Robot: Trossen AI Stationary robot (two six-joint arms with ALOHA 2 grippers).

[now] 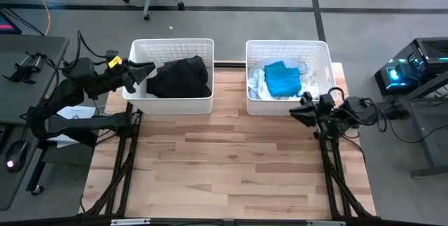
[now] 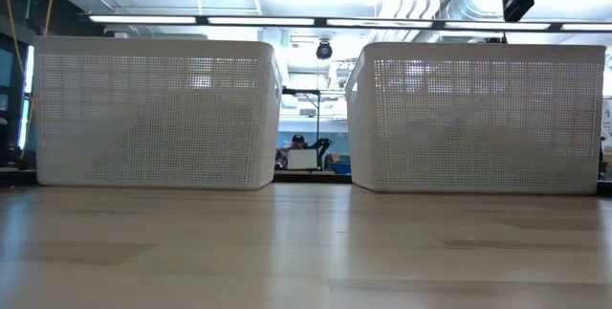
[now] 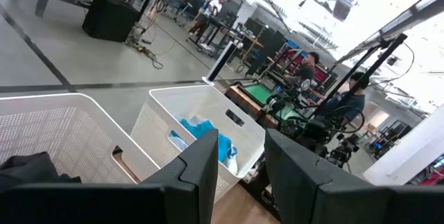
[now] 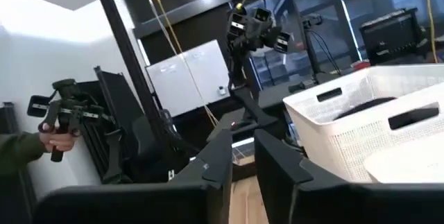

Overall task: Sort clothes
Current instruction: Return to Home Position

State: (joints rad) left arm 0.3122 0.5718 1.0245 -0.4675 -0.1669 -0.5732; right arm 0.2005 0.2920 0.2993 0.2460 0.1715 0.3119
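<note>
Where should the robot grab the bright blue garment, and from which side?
Pinch the bright blue garment at its bunched top, coming straight down: it lies heaped on pale clothes, and the right basket has tall walls blocking every side. The right gripper is nearest.

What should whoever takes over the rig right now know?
Left gripper: mostly shut, empty, over the left rim of the left basket.
Right gripper: nearly shut, empty, by the front edge of the right basket.
Black clothes lie in the left basket; bright blue garment and pale garments in the right basket.
Done: no clothes show on the table.
Left: probably just bringing both arms home.
</note>
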